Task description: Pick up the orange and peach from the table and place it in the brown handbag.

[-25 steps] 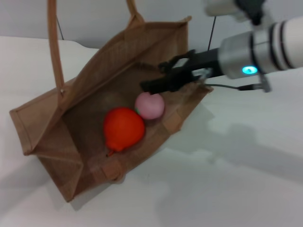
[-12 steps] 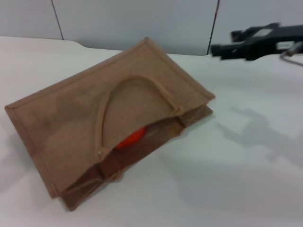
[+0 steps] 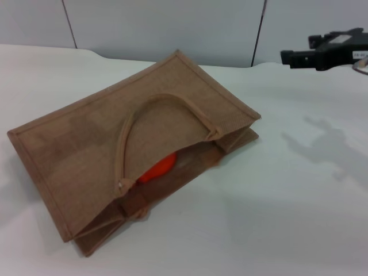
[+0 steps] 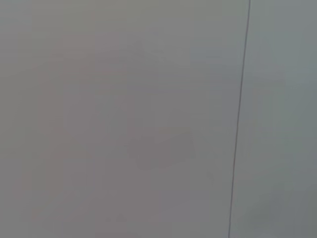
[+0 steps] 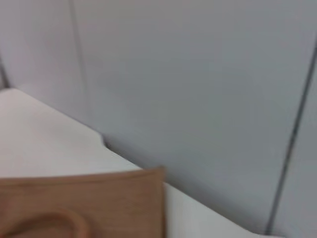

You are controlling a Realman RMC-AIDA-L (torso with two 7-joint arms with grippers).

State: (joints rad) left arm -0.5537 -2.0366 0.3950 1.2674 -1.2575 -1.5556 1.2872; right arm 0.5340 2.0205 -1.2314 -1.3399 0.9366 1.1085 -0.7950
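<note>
The brown handbag (image 3: 103,138) lies flat on the white table (image 3: 276,218) with its upper side folded down and one handle (image 3: 155,103) on top. A sliver of the orange (image 3: 158,167) shows in the bag's mouth. The peach is hidden inside the bag. My right gripper (image 3: 286,57) hangs in the air at the far right, well clear of the bag. The right wrist view shows a corner of the bag (image 5: 114,198) and part of a handle (image 5: 54,220). My left gripper is out of view; its wrist view shows only grey wall.
A grey panelled wall (image 3: 172,23) runs along the table's far edge. The gripper's shadow (image 3: 330,144) falls on the bare tabletop to the right of the bag.
A second ago the bag stood open with both fruits visible and my right gripper at its mouth. The bag has since collapsed flat, and the right gripper has drawn back up and to the right.
</note>
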